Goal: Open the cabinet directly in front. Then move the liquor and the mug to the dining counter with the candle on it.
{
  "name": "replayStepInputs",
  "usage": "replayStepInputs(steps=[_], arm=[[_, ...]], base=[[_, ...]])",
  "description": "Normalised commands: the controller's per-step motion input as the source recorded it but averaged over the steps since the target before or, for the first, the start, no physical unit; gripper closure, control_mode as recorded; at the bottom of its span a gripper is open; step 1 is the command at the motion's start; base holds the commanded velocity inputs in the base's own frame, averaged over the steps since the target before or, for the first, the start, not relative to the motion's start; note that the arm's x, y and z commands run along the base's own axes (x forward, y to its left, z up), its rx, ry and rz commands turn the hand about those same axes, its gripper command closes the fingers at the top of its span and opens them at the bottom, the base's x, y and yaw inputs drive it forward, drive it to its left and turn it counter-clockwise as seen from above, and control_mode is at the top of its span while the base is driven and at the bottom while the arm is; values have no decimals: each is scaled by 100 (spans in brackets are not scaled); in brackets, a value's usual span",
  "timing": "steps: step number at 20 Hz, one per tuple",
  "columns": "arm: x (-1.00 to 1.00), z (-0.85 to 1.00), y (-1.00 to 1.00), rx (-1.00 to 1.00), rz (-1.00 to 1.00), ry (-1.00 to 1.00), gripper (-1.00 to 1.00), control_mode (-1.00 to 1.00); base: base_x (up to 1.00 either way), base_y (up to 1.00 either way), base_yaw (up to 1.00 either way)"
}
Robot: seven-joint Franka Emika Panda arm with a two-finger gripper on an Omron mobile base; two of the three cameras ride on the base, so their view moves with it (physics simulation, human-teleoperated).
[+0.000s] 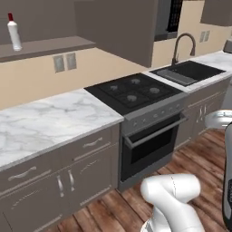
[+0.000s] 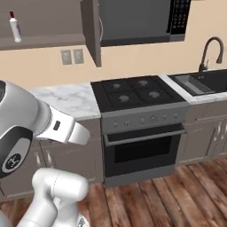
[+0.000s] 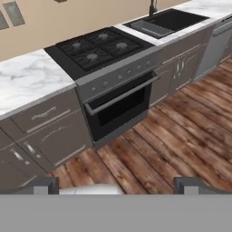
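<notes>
**Cabinet open, nothing carried yet**

The cabinet (image 2: pixel 91 31) is seen with its door swung out edge-on, so the first step is judged done. The liquor (image 1: pixel 13 31) stands upright on the exposed shelf (image 1: pixel 45 46), untouched — the mug cannot be made out. The gripper (image 3: pixel 117 185) is held released, fingers (image 3: pixel 45 185) spread wide and empty, aimed at the oven (image 3: pixel 120 102) and floor. Both carries to the dining counter are judged still outstanding.

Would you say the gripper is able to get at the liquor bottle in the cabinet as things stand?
Probably not yet. The liquor stands high on the open cabinet shelf, while the open gripper points down at the wooden floor before the oven. The door no longer blocks it.
</notes>
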Motion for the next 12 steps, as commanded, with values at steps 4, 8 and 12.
replayStepInputs(steps=[4,8,12], arm=[[0,0,0,0,0,0,-100,100],[0,0,0,0,0,0,-100,100],[0,0,0,0,0,0,-100,100]], base=[[0,38,24],[0,44,23],[2,47,21]])
